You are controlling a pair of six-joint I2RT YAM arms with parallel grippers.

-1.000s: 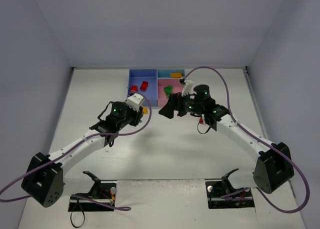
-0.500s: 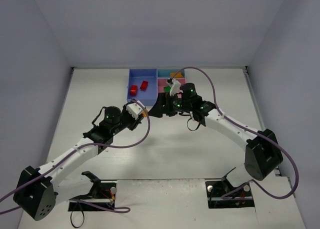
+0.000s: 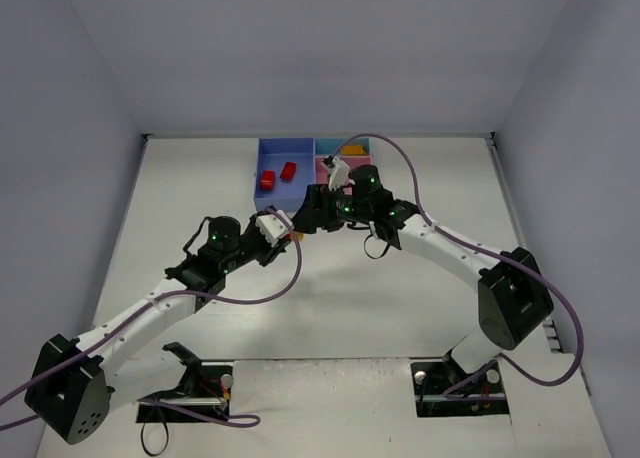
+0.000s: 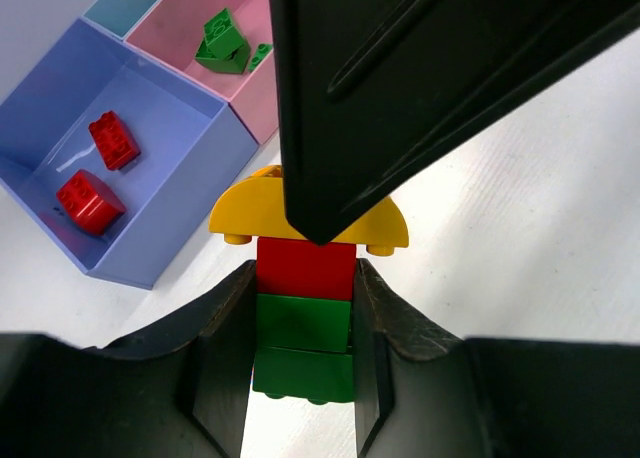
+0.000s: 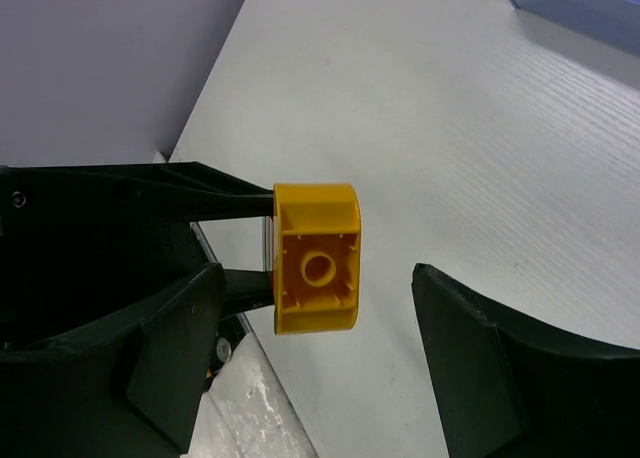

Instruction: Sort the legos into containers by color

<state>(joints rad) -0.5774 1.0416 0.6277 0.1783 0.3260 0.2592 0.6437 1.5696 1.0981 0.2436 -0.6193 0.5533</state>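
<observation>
I am splitting a joined stack. My left pincer (image 4: pixel 305 313) is clenched on the green-and-red plastic brick stack (image 4: pixel 305 298), near the blue square plastic tray (image 4: pixel 170 178). My right pincer (image 5: pixel 320 313) gapes wide, straddling its yellow rounded plastic cap brick (image 5: pixel 316 258) untouched. Next, I judge, it must close and pull.

White table (image 3: pixel 330 308) between plain, seemingly pale lavender walls (image 3: pixel 300 48).
</observation>
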